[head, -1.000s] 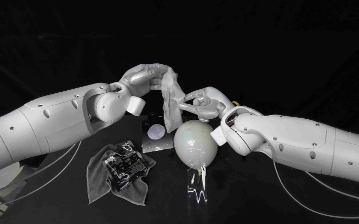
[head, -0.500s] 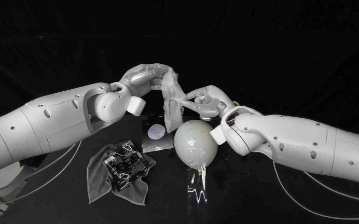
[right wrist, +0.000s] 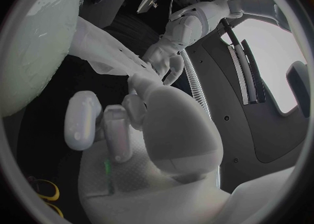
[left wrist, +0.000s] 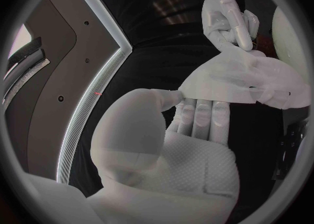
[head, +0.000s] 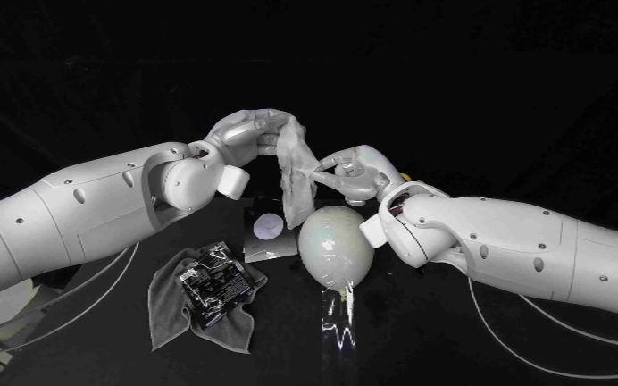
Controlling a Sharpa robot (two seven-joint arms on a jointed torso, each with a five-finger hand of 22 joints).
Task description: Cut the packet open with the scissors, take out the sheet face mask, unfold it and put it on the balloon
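Observation:
The white sheet mask (head: 297, 170) hangs in a folded strip above the table. My left hand (head: 248, 133) grips its upper end; the left wrist view shows the mask (left wrist: 238, 80) draped over that hand's fingers (left wrist: 199, 114). My right hand (head: 344, 172) pinches the mask's side lower down, just above the balloon. The pale, egg-shaped balloon (head: 335, 243) stands upright under the mask's lower end and looms large in the right wrist view (right wrist: 33, 41). A dark packet with a pale round patch (head: 268, 228) lies left of the balloon. Yellow scissor handles (right wrist: 41, 191) show near my right wrist.
A grey cloth (head: 174, 310) lies at the front left with a black printed pouch (head: 215, 283) on it. A clear stand (head: 341, 319) holds the balloon from below. Cables trail along the table under both arms.
My right hand has edged slightly right. The left hand and the balloon stay where they were.

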